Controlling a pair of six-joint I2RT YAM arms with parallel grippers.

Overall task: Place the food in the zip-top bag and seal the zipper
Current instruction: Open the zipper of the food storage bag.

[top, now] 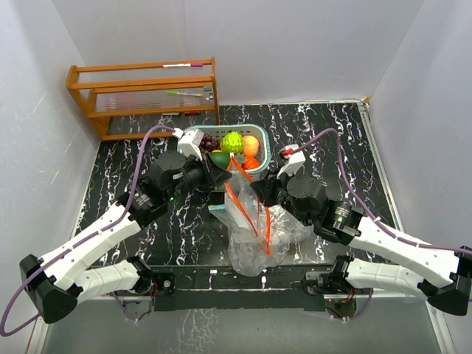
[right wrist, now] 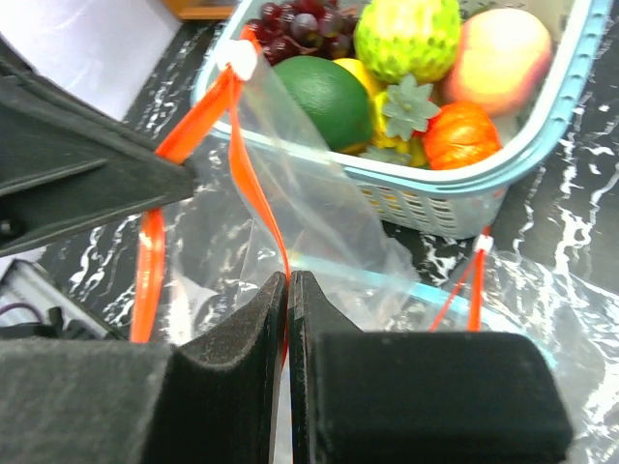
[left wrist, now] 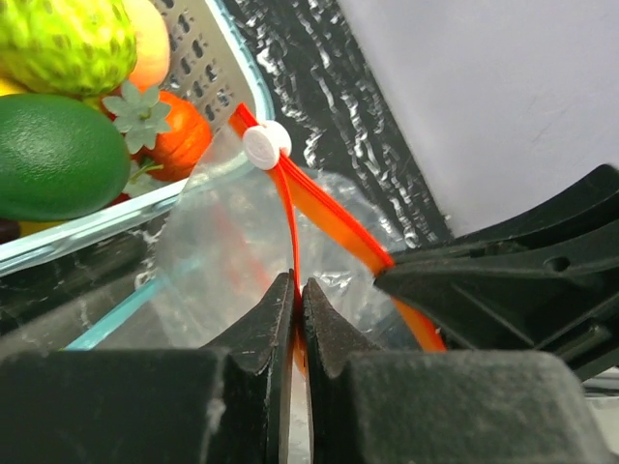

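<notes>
Several toy fruits point(right wrist: 406, 34) fill the blue basket point(right wrist: 464, 198): avocado point(right wrist: 329, 97), peach point(right wrist: 498, 53), grapes point(right wrist: 295, 24). Left fingers point(left wrist: 256, 333) and right fingers point(right wrist: 242, 324) each pinch the orange zipper point(right wrist: 250, 184) of the clear bag point(right wrist: 329, 232).

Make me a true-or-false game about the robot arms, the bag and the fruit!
1. The toy fruit sits in the basket, not in the bag. True.
2. The left pincer is wide open. False: it is shut on the bag's orange zipper.
3. The right pincer pinches the orange zipper too. True.
4. The bag is zipped shut. False: its two zipper strips stand apart, so the mouth is open.
</notes>
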